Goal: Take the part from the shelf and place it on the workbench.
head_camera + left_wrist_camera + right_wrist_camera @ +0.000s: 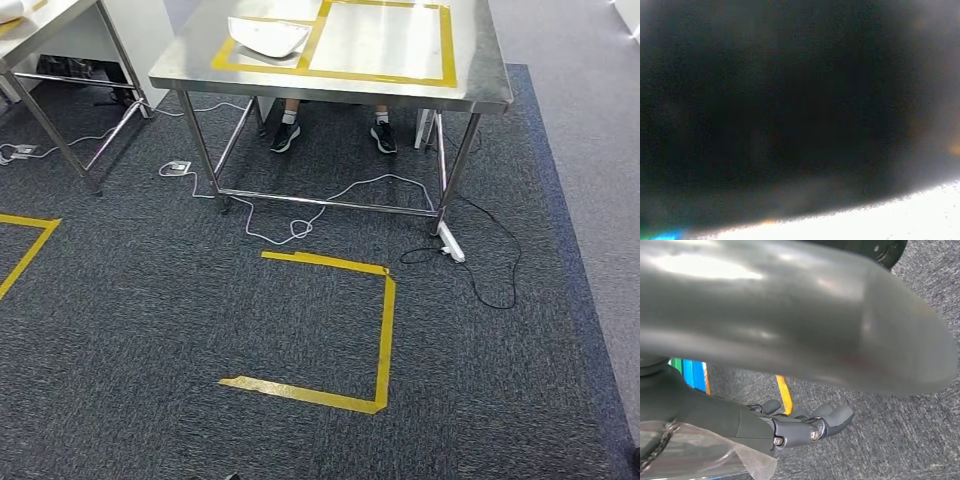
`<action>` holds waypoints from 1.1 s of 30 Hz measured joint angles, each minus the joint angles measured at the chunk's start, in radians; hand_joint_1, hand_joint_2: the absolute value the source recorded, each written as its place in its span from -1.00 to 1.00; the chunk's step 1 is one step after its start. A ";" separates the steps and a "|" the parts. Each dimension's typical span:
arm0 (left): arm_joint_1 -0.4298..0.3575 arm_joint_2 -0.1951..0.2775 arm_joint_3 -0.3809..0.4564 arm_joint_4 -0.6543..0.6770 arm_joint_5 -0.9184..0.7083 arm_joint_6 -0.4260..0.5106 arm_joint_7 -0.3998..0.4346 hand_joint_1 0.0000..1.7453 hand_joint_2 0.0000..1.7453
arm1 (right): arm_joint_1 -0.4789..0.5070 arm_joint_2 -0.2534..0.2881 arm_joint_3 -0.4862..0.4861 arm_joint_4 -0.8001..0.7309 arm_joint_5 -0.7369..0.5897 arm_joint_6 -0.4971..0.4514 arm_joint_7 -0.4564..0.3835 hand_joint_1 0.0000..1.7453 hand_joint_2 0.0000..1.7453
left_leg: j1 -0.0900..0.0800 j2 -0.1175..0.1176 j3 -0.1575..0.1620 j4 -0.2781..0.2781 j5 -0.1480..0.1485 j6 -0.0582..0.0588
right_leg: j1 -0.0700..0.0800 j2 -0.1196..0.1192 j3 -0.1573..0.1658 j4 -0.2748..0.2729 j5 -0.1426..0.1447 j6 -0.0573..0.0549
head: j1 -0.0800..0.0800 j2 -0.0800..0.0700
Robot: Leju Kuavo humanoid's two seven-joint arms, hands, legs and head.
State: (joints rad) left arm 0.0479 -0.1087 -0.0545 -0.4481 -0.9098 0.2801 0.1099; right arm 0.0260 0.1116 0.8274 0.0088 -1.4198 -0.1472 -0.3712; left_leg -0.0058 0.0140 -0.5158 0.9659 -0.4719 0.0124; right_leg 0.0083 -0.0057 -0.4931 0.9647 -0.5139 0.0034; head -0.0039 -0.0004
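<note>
A white flat part (268, 35) lies on the steel workbench (483, 90), inside a frame of yellow tape on the bench's left half. The bench stands ahead of me, across a stretch of dark carpet. In the right wrist view my right hand (806, 425) hangs over the carpet with its dark fingers (836, 417) stretched out and nothing in them; its thick grey thumb (791, 315) is a blur close to the lens. The left wrist view is a dark blur, so how my left hand stands cannot be told.
A yellow tape outline (385, 330) marks the carpet in front of the bench. White and black cables (294, 225) and a power strip (451, 243) lie by the bench legs. A person's shoes (285, 135) show under the bench. A second steel table (45, 25) stands far left.
</note>
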 joint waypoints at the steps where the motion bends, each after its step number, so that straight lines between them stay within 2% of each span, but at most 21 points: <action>1: -0.001 0.000 0.000 0.001 0.000 0.000 0.000 -1.00 -1.00 | 0.000 0.000 0.000 0.000 0.000 0.000 0.000 -1.00 -1.00 | 0.000 0.000 0.000 0.000 0.000 0.000 | 0.000 0.000 0.000 0.000 0.000 0.000 | 0.000 0.000; 9: -0.004 0.000 -0.002 0.017 0.003 -0.010 0.000 -1.00 -1.00 | 0.000 -0.001 0.008 0.000 0.000 -0.012 0.003 -1.00 -1.00 | -0.001 0.000 -0.001 0.002 0.000 0.000 | -0.001 0.000 0.000 0.000 0.000 0.001 | 0.000 0.000; 11: -0.006 0.001 -0.003 0.021 0.003 -0.011 0.001 -1.00 -1.00 | -0.001 -0.001 0.011 0.000 0.001 -0.018 0.003 -1.00 -1.00 | -0.004 -0.001 -0.003 0.003 -0.001 0.008 | -0.005 -0.003 0.005 -0.006 0.006 0.008 | 0.000 0.000; 13: -0.009 0.001 -0.003 0.025 0.003 -0.011 0.004 -1.00 -1.00 | -0.002 -0.002 0.015 0.000 0.001 -0.025 0.004 -1.00 -1.00 | -0.001 -0.005 0.002 -0.017 0.013 0.023 | -0.006 -0.006 0.009 -0.009 0.005 0.017 | -0.001 0.000; 15: -0.013 0.000 -0.004 0.030 0.006 -0.012 0.008 -1.00 -1.00 | -0.003 -0.004 0.021 0.000 0.001 -0.029 0.004 -1.00 -1.00 | 0.009 -0.013 0.007 -0.046 0.033 0.031 | -0.005 -0.001 -0.019 0.048 -0.039 0.023 | 0.001 0.000; 17: -0.014 -0.001 -0.004 0.035 0.009 -0.012 0.011 -1.00 -1.00 | -0.004 -0.006 0.024 0.000 0.001 -0.029 0.005 -1.00 -1.00 | 0.013 -0.021 0.002 -0.052 0.040 0.029 | -0.012 0.004 -0.080 0.177 -0.109 0.032 | 0.006 0.000; 18: -0.014 -0.002 -0.004 0.039 0.009 -0.012 0.013 -1.00 -1.00 | -0.003 -0.008 0.025 0.000 0.001 -0.029 0.006 -1.00 -1.00 | 0.015 -0.027 -0.002 -0.051 0.041 0.026 | -0.018 0.004 -0.107 0.236 -0.131 0.038 | 0.006 0.000; 19: -0.013 -0.002 -0.004 0.043 0.009 -0.012 0.013 -1.00 -1.00 | -0.003 -0.010 0.025 0.000 0.001 -0.029 0.007 -1.00 -1.00 | 0.018 -0.033 -0.004 -0.049 0.042 0.021 | -0.024 0.004 -0.119 0.264 -0.133 0.044 | 0.006 0.000; 20: -0.013 -0.003 -0.004 0.046 0.009 -0.013 0.014 -1.00 -1.00 | -0.003 -0.011 0.026 0.000 0.001 -0.029 0.008 -1.00 -1.00 | 0.023 -0.042 -0.007 -0.046 0.042 0.015 | -0.031 0.005 -0.112 0.251 -0.116 0.051 | 0.006 0.000; 21: -0.014 -0.003 -0.004 0.048 0.009 -0.013 0.014 -1.00 -1.00 | -0.002 -0.013 0.027 0.000 0.001 -0.029 0.008 -1.00 -1.00 | 0.029 -0.053 -0.010 -0.038 0.040 0.006 | -0.038 0.009 -0.083 0.198 -0.081 0.060 | 0.006 0.000; 22: -0.014 -0.003 -0.004 0.050 0.009 -0.013 0.014 -1.00 -1.00 | -0.002 -0.014 0.028 0.000 0.001 -0.029 0.009 -1.00 -1.00 | 0.035 -0.064 -0.016 -0.027 0.037 -0.005 | -0.046 0.024 -0.045 0.125 -0.050 0.071 | 0.007 0.000; 23: -0.016 -0.003 -0.004 0.051 0.009 -0.013 0.014 -1.00 -1.00 | -0.003 -0.014 0.029 0.000 0.001 -0.028 0.009 -1.00 -1.00 | 0.039 -0.075 -0.023 -0.013 0.032 -0.016 | -0.050 0.042 -0.013 0.065 -0.031 0.076 | 0.009 0.000; 24: -0.017 -0.002 -0.004 0.052 0.009 -0.013 0.015 -1.00 -1.00 | -0.003 -0.014 0.031 0.000 0.001 -0.026 0.009 -1.00 -1.00 | 0.040 -0.085 -0.031 0.000 0.028 -0.026 | -0.052 0.056 0.006 0.027 -0.023 0.073 | 0.011 0.000; 25: -0.018 -0.001 -0.005 0.053 0.009 -0.013 0.015 -1.00 -1.00 | -0.004 -0.014 0.032 0.000 0.001 -0.025 0.009 -1.00 -1.00 | 0.041 -0.093 -0.037 0.009 0.026 -0.034 | -0.051 0.064 0.011 0.017 -0.028 0.065 | 0.011 0.000; 27: -0.016 -0.001 -0.005 0.058 0.009 -0.012 0.016 -1.00 -1.00 | -0.003 -0.015 0.033 0.000 0.001 -0.023 0.010 -1.00 -1.00 | 0.042 -0.107 -0.045 0.016 0.028 -0.043 | -0.046 0.048 0.005 0.029 -0.031 0.039 | 0.009 0.000; 28: -0.015 -0.001 -0.005 0.060 0.009 -0.012 0.016 -1.00 -1.00 | -0.003 -0.015 0.034 0.000 0.001 -0.023 0.011 -1.00 -1.00 | 0.044 -0.102 -0.048 0.021 0.025 -0.045 | -0.045 0.038 0.003 0.032 -0.030 0.030 | 0.006 0.000; 29: -0.014 0.000 -0.005 0.062 0.009 -0.012 0.017 -1.00 -1.00 | -0.003 -0.015 0.034 0.000 0.001 -0.023 0.011 -1.00 -1.00 | 0.045 -0.086 -0.057 0.040 0.011 -0.046 | -0.043 0.028 0.002 0.034 -0.029 0.022 | 0.004 0.000; 31: -0.016 0.000 -0.005 0.064 0.009 -0.012 0.018 -1.00 -1.00 | -0.002 -0.015 0.035 0.000 0.001 -0.023 0.010 -1.00 -1.00 | 0.042 -0.042 -0.102 0.142 -0.052 -0.045 | -0.038 0.003 -0.001 0.034 -0.026 0.010 | -0.002 0.000; 33: -0.017 0.000 -0.005 0.065 0.009 -0.012 0.018 -1.00 -1.00 | 0.000 -0.016 0.035 0.000 0.001 -0.023 0.011 -1.00 -1.00 | 0.040 -0.024 -0.164 0.287 -0.123 -0.042 | -0.030 -0.025 -0.002 0.034 -0.025 0.006 | -0.005 0.000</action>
State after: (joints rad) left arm 0.0313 -0.1091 -0.0599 -0.3828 -0.9007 0.2678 0.1282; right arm 0.0259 0.0960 0.8621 0.0088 -1.4191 -0.1701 -0.3606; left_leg 0.0341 -0.0100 -0.6794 1.2530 -0.5946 -0.0298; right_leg -0.0222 -0.0303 -0.4953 0.9990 -0.5386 0.0089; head -0.0091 -0.0003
